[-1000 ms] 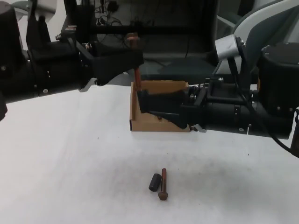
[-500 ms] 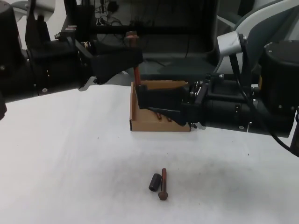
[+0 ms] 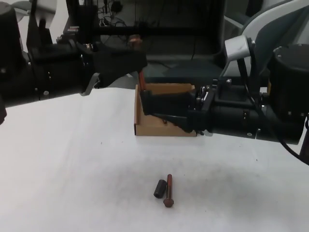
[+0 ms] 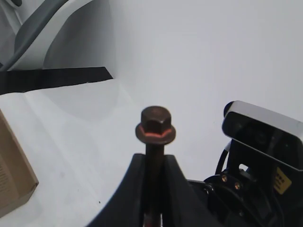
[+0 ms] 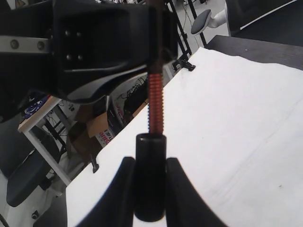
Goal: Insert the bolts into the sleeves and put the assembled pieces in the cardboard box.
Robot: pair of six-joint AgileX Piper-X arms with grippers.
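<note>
Still in the same place as a second ago, the left gripper [image 4: 154, 163] clamps a rusty hex-headed bolt [image 4: 155, 126] upright. Its threaded end reaches the mouth of a black cylindrical sleeve [image 5: 150, 147] pinched in the right gripper [image 5: 150, 165], by the cardboard box [image 3: 159, 129]. Open white bench [image 3: 72, 159] nearer the camera carries a loose bolt [image 3: 168, 189] just beside a loose sleeve [image 3: 160, 188]

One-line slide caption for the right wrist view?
Threaded bolt in the left gripper meets the mouth of the black sleeve held by the right gripper.
</note>
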